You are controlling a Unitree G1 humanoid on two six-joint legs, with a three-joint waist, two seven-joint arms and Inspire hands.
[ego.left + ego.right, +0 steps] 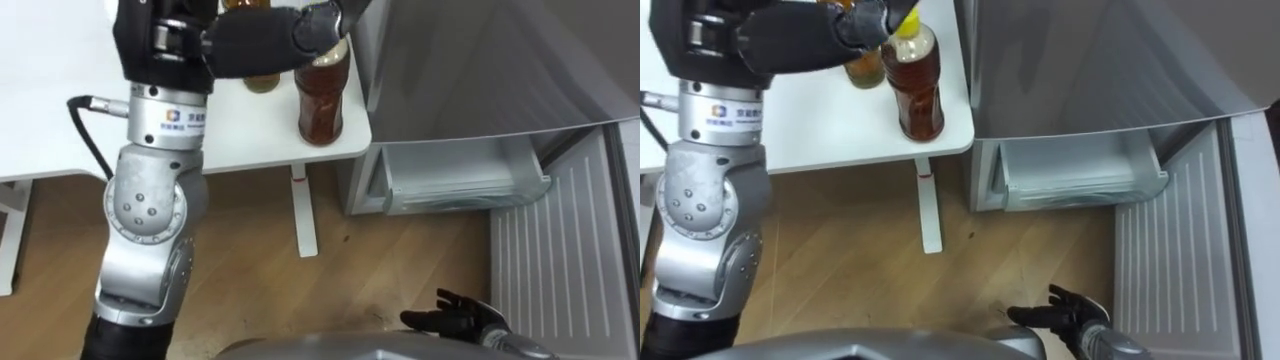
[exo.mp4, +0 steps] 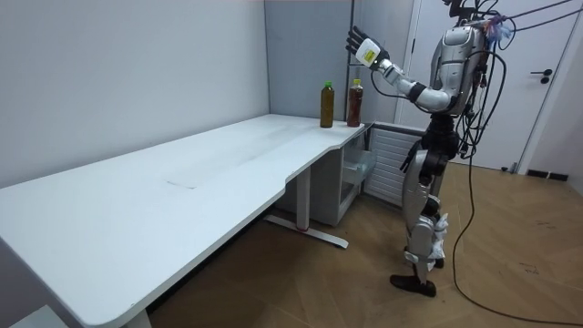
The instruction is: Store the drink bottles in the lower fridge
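The fridge (image 1: 470, 60) stands at my right with its lower compartment (image 1: 460, 178) open, and the white table (image 2: 228, 173) runs up beside it. Both drinks stand upright on the table's corner: the brown bottle (image 1: 320, 100) nearer the fridge, the green-capped bottle (image 2: 326, 107) just beside it. My left hand (image 2: 362, 44) hovers above them, fingers spread, holding nothing. I should lower it alongside the brown bottle, wrap its body below the cap, and spare its neighbour. My right hand (image 1: 455, 318) hangs low, fingers loosely apart.

The left hand (image 2: 362, 43) is raised, fingers spread; the right hand (image 1: 455, 318) hangs low, fingers relaxed.
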